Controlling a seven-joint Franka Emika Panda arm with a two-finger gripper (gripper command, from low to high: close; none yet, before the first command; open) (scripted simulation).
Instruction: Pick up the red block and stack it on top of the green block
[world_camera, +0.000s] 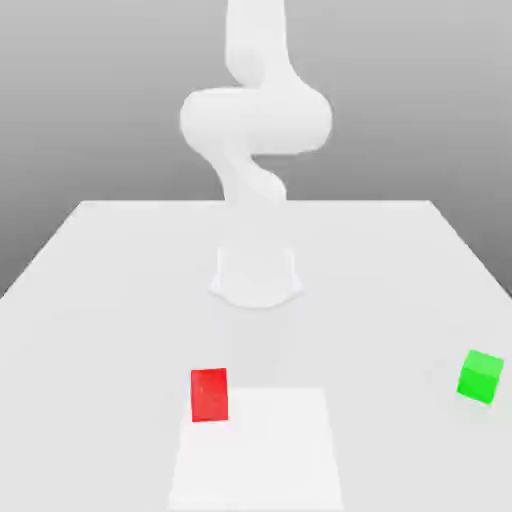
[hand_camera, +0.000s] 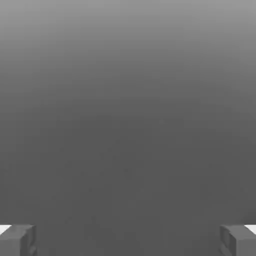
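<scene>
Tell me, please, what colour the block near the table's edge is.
Bright green, best seen in the exterior view.

Open jaws (hand_camera: 128, 242) at the edges, plain dark grey between, paler grey beyond

There are one red block (world_camera: 209, 395) and one green block (world_camera: 480, 377).

Exterior view: faces arm base (world_camera: 256, 280) across desk (world_camera: 380, 300), angled down, set back. Hand view: close behind fingers (hand_camera: 11, 245), facing grey expanse (hand_camera: 128, 125).
</scene>
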